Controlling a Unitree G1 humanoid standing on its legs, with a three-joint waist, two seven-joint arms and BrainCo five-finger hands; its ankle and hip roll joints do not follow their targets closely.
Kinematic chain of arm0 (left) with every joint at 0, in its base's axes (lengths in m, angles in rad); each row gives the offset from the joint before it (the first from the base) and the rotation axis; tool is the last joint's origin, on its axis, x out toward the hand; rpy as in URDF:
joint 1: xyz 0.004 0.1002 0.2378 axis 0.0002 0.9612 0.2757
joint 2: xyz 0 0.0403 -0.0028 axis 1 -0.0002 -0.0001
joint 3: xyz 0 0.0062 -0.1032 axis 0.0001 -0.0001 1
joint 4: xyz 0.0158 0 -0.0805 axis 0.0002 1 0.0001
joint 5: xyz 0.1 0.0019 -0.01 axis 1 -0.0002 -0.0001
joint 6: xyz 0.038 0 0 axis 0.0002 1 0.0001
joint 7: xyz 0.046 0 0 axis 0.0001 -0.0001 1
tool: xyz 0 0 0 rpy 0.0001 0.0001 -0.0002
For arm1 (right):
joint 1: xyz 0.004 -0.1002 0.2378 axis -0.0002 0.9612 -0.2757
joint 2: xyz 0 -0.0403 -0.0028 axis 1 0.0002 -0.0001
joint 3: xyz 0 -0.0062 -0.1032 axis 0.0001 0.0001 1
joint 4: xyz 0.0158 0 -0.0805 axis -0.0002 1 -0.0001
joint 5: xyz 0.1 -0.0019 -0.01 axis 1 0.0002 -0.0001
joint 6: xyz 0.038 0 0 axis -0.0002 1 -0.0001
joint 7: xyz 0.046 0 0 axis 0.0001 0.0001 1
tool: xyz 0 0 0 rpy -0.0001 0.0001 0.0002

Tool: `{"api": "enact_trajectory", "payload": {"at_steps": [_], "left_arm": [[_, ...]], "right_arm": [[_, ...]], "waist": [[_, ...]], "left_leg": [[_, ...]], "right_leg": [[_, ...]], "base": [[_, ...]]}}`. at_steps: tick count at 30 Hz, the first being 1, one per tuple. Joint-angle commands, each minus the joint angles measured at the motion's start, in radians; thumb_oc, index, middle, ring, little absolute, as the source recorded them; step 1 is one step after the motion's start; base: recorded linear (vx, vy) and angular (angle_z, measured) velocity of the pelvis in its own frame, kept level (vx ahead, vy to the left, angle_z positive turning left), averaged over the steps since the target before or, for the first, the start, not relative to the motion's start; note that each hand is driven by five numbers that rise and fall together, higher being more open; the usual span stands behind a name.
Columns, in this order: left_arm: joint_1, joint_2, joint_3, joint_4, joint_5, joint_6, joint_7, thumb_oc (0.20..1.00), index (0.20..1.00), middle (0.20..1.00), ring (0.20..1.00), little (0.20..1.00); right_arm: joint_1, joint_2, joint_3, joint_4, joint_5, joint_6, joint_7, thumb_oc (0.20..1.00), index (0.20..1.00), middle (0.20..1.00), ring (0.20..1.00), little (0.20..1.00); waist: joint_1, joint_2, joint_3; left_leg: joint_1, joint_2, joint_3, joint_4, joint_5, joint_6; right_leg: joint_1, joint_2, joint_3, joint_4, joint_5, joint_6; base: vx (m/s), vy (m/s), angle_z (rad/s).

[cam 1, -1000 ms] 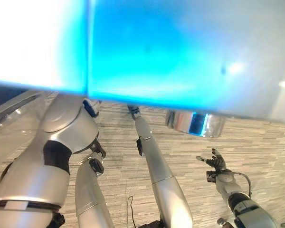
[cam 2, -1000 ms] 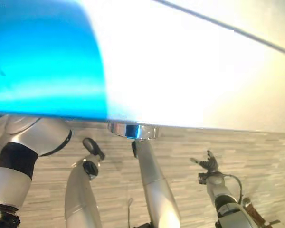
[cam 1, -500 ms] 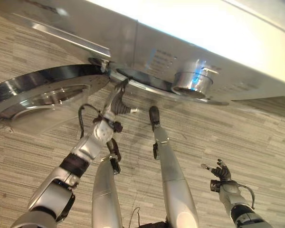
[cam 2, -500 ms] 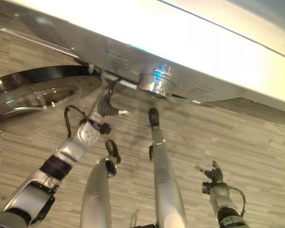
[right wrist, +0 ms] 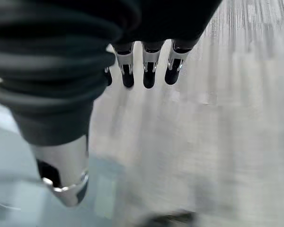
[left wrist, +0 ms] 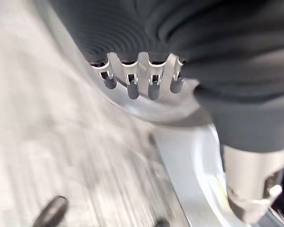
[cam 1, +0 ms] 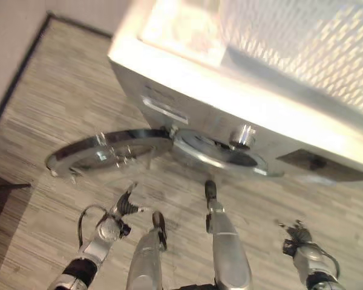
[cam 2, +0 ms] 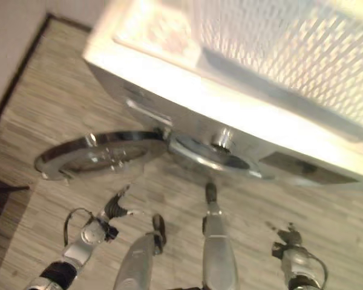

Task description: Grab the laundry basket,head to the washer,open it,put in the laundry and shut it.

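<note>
Chrome-rimmed washer door (cam 1: 106, 154) is hanging wide open off to the left of the drum opening (cam 1: 221, 154), so the "open it" bit looks done to me. The washer (cam 1: 187, 90) itself sits at the far side of the wood-look floor (cam 1: 48, 109), and there's a white mesh thing (cam 1: 302, 42) on top of it that could well be the laundry basket, though I honestly can't tell for sure, and I can't make out any laundry in it.

So my guess is we're at the loading step. Neither hand has anything in it, which means the next move needs a reach up to whatever holds the clothes, a proper grab of fabric, then feeding it through that opening without snagging on the door.

Left hand (cam 1: 124, 205) is low and near, just in front of the open door, fingers (left wrist: 132, 85) straight and relaxed with the thumb out to the side, holding nothing. Right hand (cam 1: 296, 238) is down at the near right, well apart from the washer, fingers (right wrist: 149, 71) also loose and straight over bare floor, empty too.
</note>
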Motion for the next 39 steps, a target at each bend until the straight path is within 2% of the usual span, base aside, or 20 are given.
{"api": "enact_trajectory", "payload": {"at_steps": [1,3,7,11,12,14,16,17,19,20,21,22,23,24,25,26,27,28,30,39], "left_arm": [[0.040,0.006,0.037,0.052,-0.004,0.007,0.016,1.000,1.000,1.000,1.000,1.000],[0.042,-0.002,0.044,0.089,-0.002,0.007,0.017,1.000,1.000,1.000,1.000,1.000],[0.052,0.008,0.081,0.304,0.005,0.004,0.029,1.000,1.000,1.000,1.000,1.000],[0.085,0.008,0.134,0.459,0.013,-0.003,0.040,1.000,1.000,1.000,1.000,1.000],[0.083,0.007,0.133,0.461,0.013,-0.004,0.041,1.000,1.000,1.000,1.000,1.000],[0.076,0.004,0.134,0.543,0.007,-0.008,0.039,1.000,1.000,1.000,1.000,1.000],[0.064,-0.001,0.130,0.567,0.001,-0.012,0.037,1.000,1.000,1.000,1.000,1.000],[0.030,-0.018,0.088,0.587,-0.008,-0.018,0.026,1.000,1.000,1.000,1.000,1.000],[0.019,-0.030,0.064,0.592,-0.017,-0.021,0.026,1.000,1.000,1.000,1.000,1.000],[0.002,-0.038,0.019,0.587,-0.014,-0.019,0.020,1.000,1.000,1.000,1.000,1.000],[0.050,-0.167,0.082,0.558,-0.022,-0.011,0.006,1.000,1.000,1.000,1.000,1.000],[-0.004,-0.299,0.076,0.554,-0.013,-0.009,-0.016,1.000,1.000,1.000,1.000,1.000],[0.004,-0.305,0.082,0.571,-0.037,-0.002,-0.006,1.000,1.000,1.000,1.000,1.000],[-0.003,-0.382,0.068,0.578,-0.046,0.002,-0.012,1.000,1.000,1.000,1.000,1.000],[-0.003,-0.447,0.061,0.562,-0.028,0.010,-0.024,1.000,1.000,1.000,1.000,1.000],[0.011,-0.453,0.047,0.561,-0.026,0.013,-0.022,1.000,1.000,1.000,1.000,1.000],[0.037,-0.508,0.022,0.570,-0.020,0.018,-0.028,1.000,1.000,1.000,1.000,1.000],[0.091,-0.147,0.125,0.587,-0.013,0.024,-0.046,1.000,1.000,1.000,1.000,1.000],[0.093,-0.151,0.132,0.584,-0.005,0.019,-0.054,1.000,1.000,1.000,1.000,1.000],[0.097,-0.152,0.093,0.582,0.003,0.017,-0.095,1.000,1.000,1.000,1.000,1.000]], "right_arm": [[0.004,-0.208,-0.112,-0.008,0.045,-0.022,-0.080,1.000,1.000,1.000,1.000,1.000],[-0.020,-0.270,-0.152,-0.007,0.052,-0.024,-0.093,1.000,1.000,1.000,1.000,1.000],[-0.173,-0.940,-0.369,0.138,0.083,-0.015,-0.144,1.000,1.000,1.000,1.000,1.000],[-0.161,-1.373,-0.532,0.176,0.094,-0.018,-0.140,1.000,1.000,1.000,1.000,1.000],[-0.161,-1.375,-0.532,0.177,0.094,-0.019,-0.139,1.000,1.000,1.000,1.000,1.000],[-0.175,-1.491,-0.576,0.108,0.112,-0.040,-0.123,1.000,1.000,1.000,1.000,1.000],[-0.138,-1.490,-0.608,0.075,0.114,-0.043,-0.103,1.000,1.000,1.000,1.000,1.000],[-0.057,-1.442,-0.627,0.020,0.096,-0.049,-0.052,1.000,1.000,1.000,1.000,1.000],[-0.023,-1.396,-0.634,-0.016,0.099,-0.038,-0.018,1.000,1.000,1.000,1.000,1.000],[-0.072,-1.302,-0.514,-0.054,0.042,-0.046,-0.011,1.000,1.000,1.000,1.000,1.000],[1.312,-1.672,-1.770,-0.131,-0.133,0.004,0.027,1.000,1.000,1.000,1.000,1.000],[1.312,-1.645,-1.715,-0.163,-0.104,0.028,0.125,1.000,1.000,1.000,1.000,1.000],[1.312,-1.590,-1.752,-0.297,-0.049,0.027,0.110,1.000,1.000,1.000,1.000,1.000],[1.312,-1.544,-1.608,-0.435,-0.081,0.023,0.122,1.000,1.000,1.000,1.000,1.000],[1.312,-1.489,-1.557,-0.570,-0.079,0.026,0.165,1.000,1.000,1.000,1.000,1.000],[1.312,-1.463,-1.538,-0.599,-0.080,0.035,0.159,1.000,1.000,1.000,1.000,1.000],[1.294,-1.350,-1.424,-0.733,-0.105,0.033,0.174,1.000,1.000,1.000,1.000,1.000],[0.085,-0.765,-0.131,-0.891,-0.369,0.050,0.168,1.000,1.000,1.000,1.000,1.000],[0.071,-0.768,-0.111,-0.889,-0.370,0.049,0.174,1.000,1.000,1.000,1.000,1.000],[-0.048,-0.785,0.000,-0.849,-0.422,0.064,0.214,1.000,1.000,1.000,1.000,1.000]], "waist": [[0.011,-0.007,-0.091],[0.014,-0.005,-0.110],[0.014,-0.028,-0.220],[-0.014,-0.054,-0.303],[-0.012,-0.051,-0.305],[0.008,-0.074,-0.338],[0.024,-0.079,-0.342],[0.071,-0.091,-0.340],[0.095,-0.095,-0.339],[0.136,-0.100,-0.328],[0.064,0.002,-0.331],[0.085,0.118,-0.288],[0.079,0.124,-0.304],[0.101,0.185,-0.300],[0.113,0.249,-0.293],[0.123,0.255,-0.307],[0.150,0.305,-0.336],[0.038,-0.063,-0.368],[0.024,-0.062,-0.368],[0.052,-0.066,-0.367]], "left_leg": [[0.115,0.047,-0.083,-0.078,-0.057,-0.011],[0.153,0.044,-0.085,-0.119,-0.039,-0.014],[0.286,0.068,-0.076,-0.257,0.005,-0.040],[0.376,0.094,-0.037,-0.363,0.056,-0.058],[0.380,0.095,-0.036,-0.369,0.053,-0.057],[0.418,0.106,-0.010,-0.413,0.070,-0.061],[0.426,0.108,-0.003,-0.417,0.073,-0.062],[0.432,0.108,-0.004,-0.419,0.076,-0.062],[0.437,0.106,-0.005,-0.419,0.074,-0.060],[0.440,0.108,-0.012,-0.419,0.075,-0.056],[0.445,0.113,-0.016,-0.419,0.069,-0.053],[0.436,0.104,-0.016,-0.419,0.072,-0.047],[0.441,0.108,-0.014,-0.419,0.067,-0.046],[0.438,0.102,-0.014,-0.419,0.068,-0.044],[0.433,0.095,-0.019,-0.419,0.071,-0.041],[0.435,0.098,-0.020,-0.419,0.069,-0.041],[0.437,0.098,-0.025,-0.419,0.066,-0.038],[0.426,0.096,-0.027,-0.419,0.068,-0.037],[0.424,0.097,-0.039,-0.419,0.067,-0.036],[0.409,0.098,-0.059,-0.419,0.069,-0.032]], "right_leg": [[0.020,-0.079,-0.028,0.038,-0.055,0.091],[0.056,-0.083,-0.039,0.015,-0.048,0.095],[0.179,-0.072,-0.072,-0.066,-0.040,0.114],[0.224,-0.060,-0.069,-0.134,0.002,0.128],[0.226,-0.059,-0.068,-0.137,-0.001,0.131],[0.243,-0.053,-0.069,-0.163,0.008,0.138],[0.250,-0.050,-0.069,-0.168,0.010,0.138],[0.263,-0.052,-0.074,-0.172,0.008,0.136],[0.271,-0.051,-0.073,-0.175,0.006,0.134],[0.280,-0.051,-0.073,-0.175,0.004,0.132],[0.289,-0.047,-0.072,-0.176,0.000,0.128],[0.286,-0.054,-0.073,-0.176,-0.002,0.129],[0.286,-0.047,-0.067,-0.177,-0.002,0.125],[0.286,-0.049,-0.066,-0.177,-0.003,0.124],[0.285,-0.054,-0.062,-0.177,-0.006,0.124],[0.288,-0.051,-0.065,-0.176,-0.007,0.123],[0.292,-0.050,-0.064,-0.175,-0.012,0.122],[0.277,-0.049,-0.057,-0.170,-0.013,0.115],[0.281,-0.052,-0.067,-0.169,-0.016,0.115],[0.287,-0.057,-0.076,-0.182,-0.015,0.115]], "base": [[0.07,0.027,0.15],[0.10,0.047,0.21],[0.16,0.043,0.12],[0.12,0.001,0.22],[0.05,0.005,-0.29],[0.10,0.002,-0.51],[0.05,-0.002,-0.33],[0.03,-0.003,-0.14],[0.02,-0.001,-0.13],[0.01,0.007,-0.17],[0.00,0.000,0.00],[0.04,0.037,0.02],[0.02,0.047,0.00],[0.01,0.068,0.11],[0.00,0.043,0.15],[0.02,0.039,0.26],[0.03,0.010,0.24],[0.03,0.007,-0.04],[0.02,-0.009,-0.72],[0.01,-0.003,0.12]]}}
